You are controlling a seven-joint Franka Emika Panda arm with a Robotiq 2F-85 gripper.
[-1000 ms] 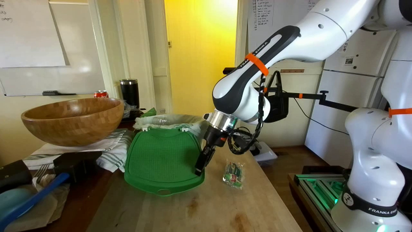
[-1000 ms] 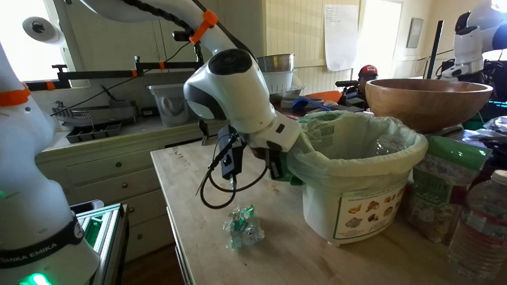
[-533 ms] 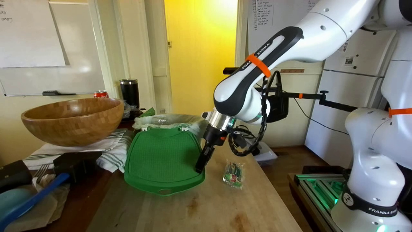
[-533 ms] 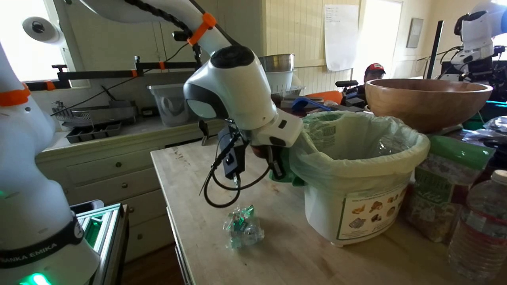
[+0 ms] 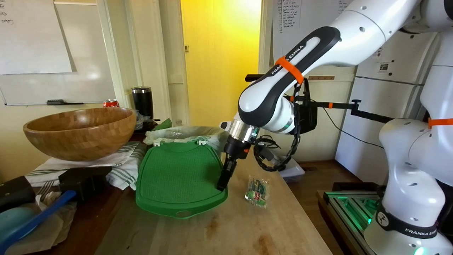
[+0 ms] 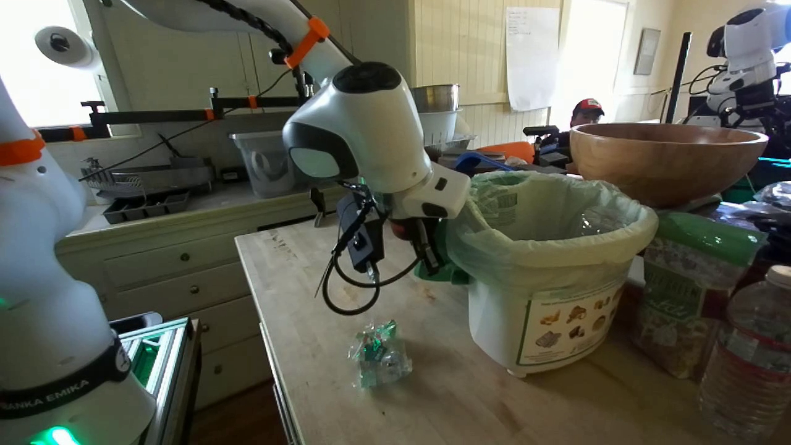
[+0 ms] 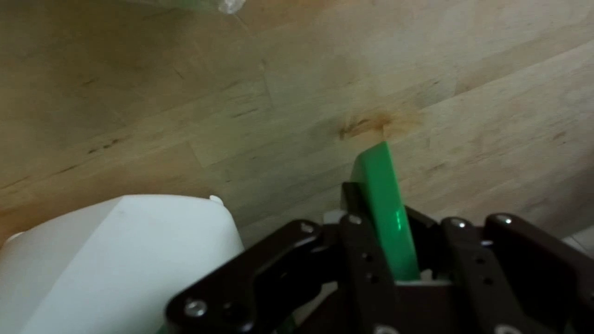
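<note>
My gripper (image 5: 222, 185) is shut on the right edge of a green lid (image 5: 178, 177) in an exterior view. In the wrist view, the lid's edge (image 7: 378, 169) stands between the fingers of the gripper (image 7: 383, 204) and sticks out past them. The lid hangs tilted from the front rim of a white bin (image 6: 497, 321) lined with a pale green bag (image 6: 556, 259). The bin's wall also shows in the wrist view (image 7: 144, 260). In an exterior view the gripper (image 6: 431, 262) is beside the bin, and most of the lid is hidden behind it.
A crinkly clear packet (image 5: 256, 192) lies on the wooden table (image 5: 198, 237) near its edge. A wooden bowl (image 5: 81, 134) stands on a striped towel (image 5: 124, 170). A green-topped bag (image 6: 686, 296) and a plastic bottle (image 6: 751, 358) stand beside the bin.
The gripper has shifted slightly with the lid, whose lower edge swung a little right and outward. The bin has shifted slightly too. A person and another arm moved in the background.
</note>
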